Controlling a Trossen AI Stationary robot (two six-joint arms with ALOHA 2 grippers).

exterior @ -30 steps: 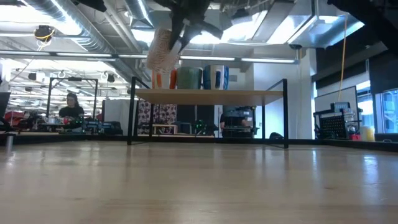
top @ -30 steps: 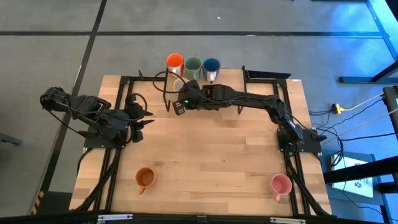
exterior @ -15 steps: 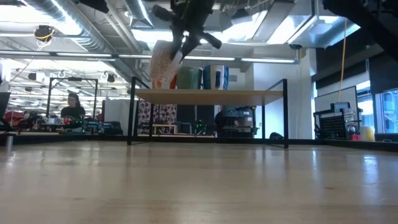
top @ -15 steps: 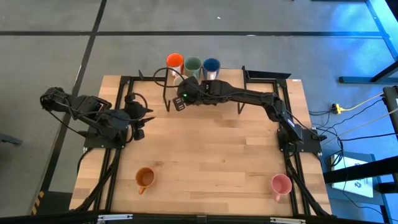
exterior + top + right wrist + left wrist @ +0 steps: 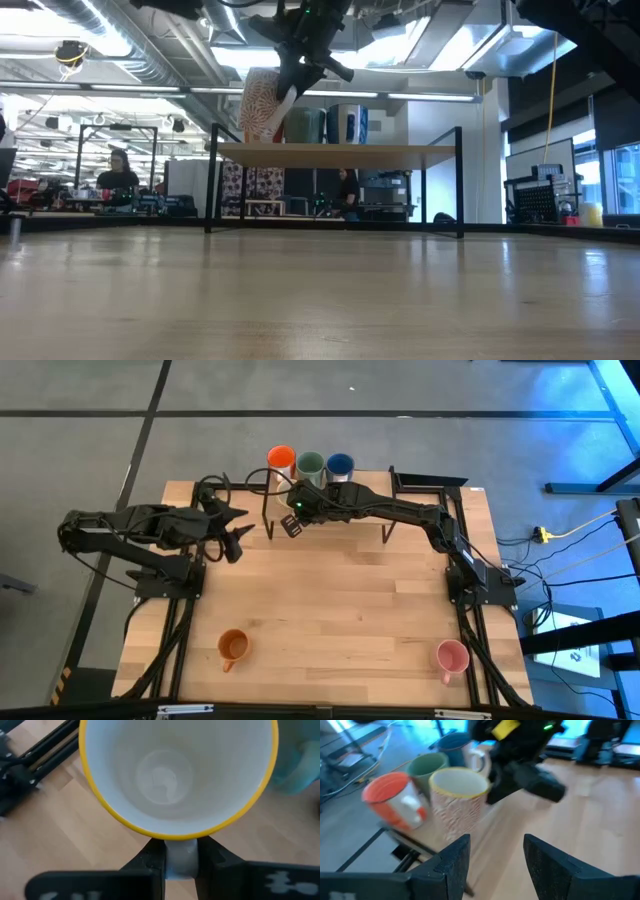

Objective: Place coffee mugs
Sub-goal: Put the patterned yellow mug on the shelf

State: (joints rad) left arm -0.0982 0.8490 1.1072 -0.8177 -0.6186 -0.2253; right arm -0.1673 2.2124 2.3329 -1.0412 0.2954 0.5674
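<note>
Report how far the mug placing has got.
Done: the red-orange mug, green mug and dark blue mug stand in a row on the raised shelf. In hand: the right gripper holds the cream-white mug by its handle at the shelf. The left gripper hovers open nearby. Left: the orange mug and pink mug on the table.

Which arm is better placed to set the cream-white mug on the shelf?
Right. The right gripper already grips the cream-white mug by its handle, beside the red-orange mug. The left gripper is open and empty.
</note>
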